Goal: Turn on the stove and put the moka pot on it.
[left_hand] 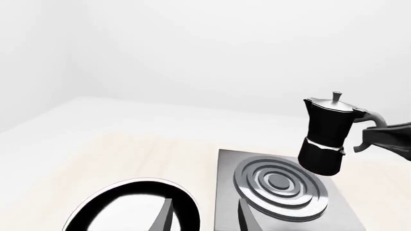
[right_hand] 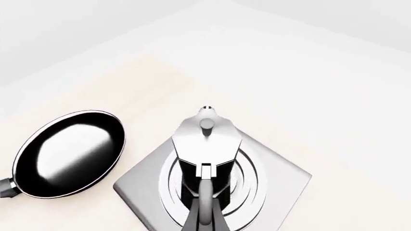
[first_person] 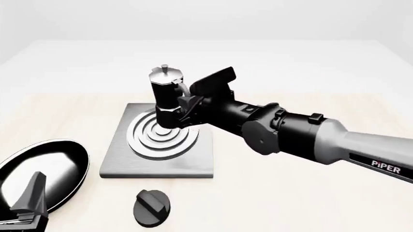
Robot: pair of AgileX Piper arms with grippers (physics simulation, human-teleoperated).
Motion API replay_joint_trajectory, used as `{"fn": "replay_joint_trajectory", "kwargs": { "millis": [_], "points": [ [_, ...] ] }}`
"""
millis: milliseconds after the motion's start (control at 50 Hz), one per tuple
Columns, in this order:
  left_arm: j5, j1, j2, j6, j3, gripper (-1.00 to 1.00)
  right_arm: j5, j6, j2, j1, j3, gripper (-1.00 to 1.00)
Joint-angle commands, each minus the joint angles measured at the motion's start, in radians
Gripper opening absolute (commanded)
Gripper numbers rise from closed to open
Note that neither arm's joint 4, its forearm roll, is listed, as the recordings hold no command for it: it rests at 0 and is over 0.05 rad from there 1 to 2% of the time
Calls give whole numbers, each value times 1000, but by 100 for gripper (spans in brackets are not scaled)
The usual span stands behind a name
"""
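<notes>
Holding the pot (first_person: 166, 96) by its handle, the right gripper (first_person: 187, 104) keeps it just above the stove (first_person: 193, 162) rings.

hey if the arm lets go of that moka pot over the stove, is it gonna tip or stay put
The moka pot looks rigid and top-heavy, tall over a narrow base, so it may tip. It hangs upright above the stove. Held only by its handle, it could swing.

The moka pot (first_person: 166, 99) has a black lower body, a thin silver band at the waist and a shiny silver lid. The stove (first_person: 158, 162) is flat grey with pale concentric rings. The knob (first_person: 152, 207) is black. The frying pan (first_person: 42, 169) is glossy black with white glare. The table (first_person: 310, 193) is pale cream.
</notes>
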Motion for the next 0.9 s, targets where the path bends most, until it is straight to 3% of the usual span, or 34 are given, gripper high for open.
{"fn": "replay_joint_trajectory", "kwargs": {
  "millis": [20, 900],
  "points": [
    [2, 0, 0, 2, 0, 100, -35, 11, 78, -5, -62, -100],
    [-47, 6, 76, 27, 0, 100, -93, 25, 379, -38, -226, -100]
  ]
}}
